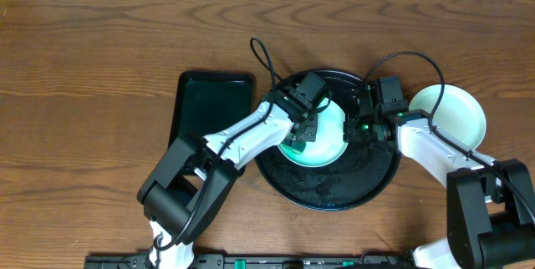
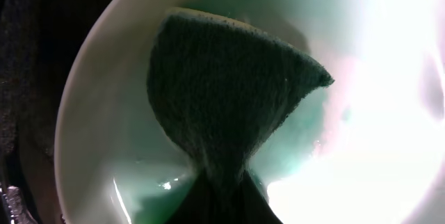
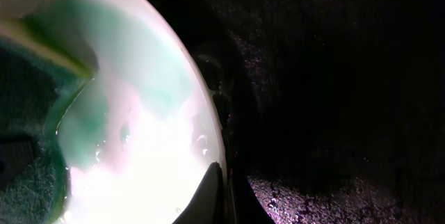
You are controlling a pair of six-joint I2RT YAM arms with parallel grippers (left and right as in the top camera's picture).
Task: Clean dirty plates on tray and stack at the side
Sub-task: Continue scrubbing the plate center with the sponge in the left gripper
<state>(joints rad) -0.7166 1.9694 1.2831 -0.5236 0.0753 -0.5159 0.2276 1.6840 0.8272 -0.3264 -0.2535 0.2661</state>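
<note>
Plates: you see two. Your left gripper pinches one green sponge on the mint plate in the round tray. The right gripper is pressed together at its rim, and the pale plate lies on the table, right of the tray.

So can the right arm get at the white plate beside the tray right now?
Probably yes. The white plate lies bare on the table beside that arm. But the right claw is shut at the rim of the mint plate on the tray, so it would have to pull back first.
</note>
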